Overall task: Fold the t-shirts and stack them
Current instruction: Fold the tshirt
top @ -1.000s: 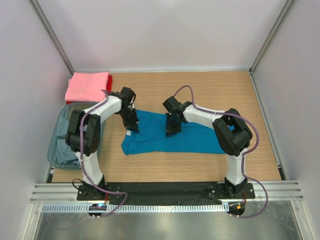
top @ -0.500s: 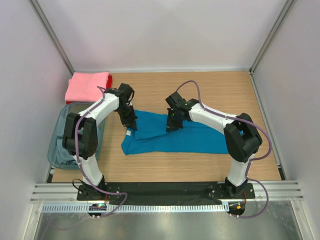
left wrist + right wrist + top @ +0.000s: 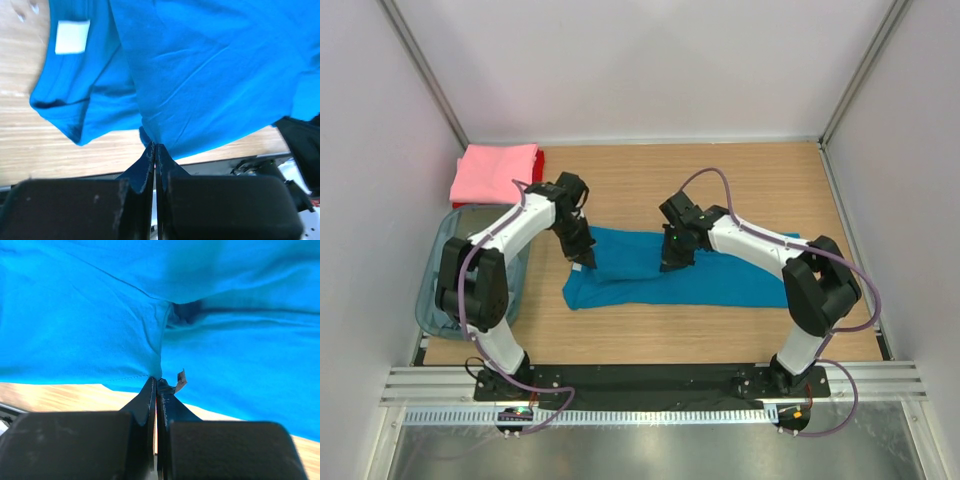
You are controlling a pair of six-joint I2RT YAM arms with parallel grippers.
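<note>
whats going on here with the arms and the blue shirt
Two robot arms are working on a teal t-shirt spread on the wooden table. The left gripper and right gripper are each pinched shut on its cloth. A folded pink shirt lies on a red shirt at the far left, behind a plastic bin.

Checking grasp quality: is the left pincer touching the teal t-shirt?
Touching. The left wrist view shows the left pincer shut on the edge of the teal t-shirt, cloth pinched between its tips.

teal blue t-shirt (image 3: 740, 282); pink t-shirt (image 3: 495, 172); red t-shirt (image 3: 539, 160); grey-blue bin (image 3: 430, 300)
</note>
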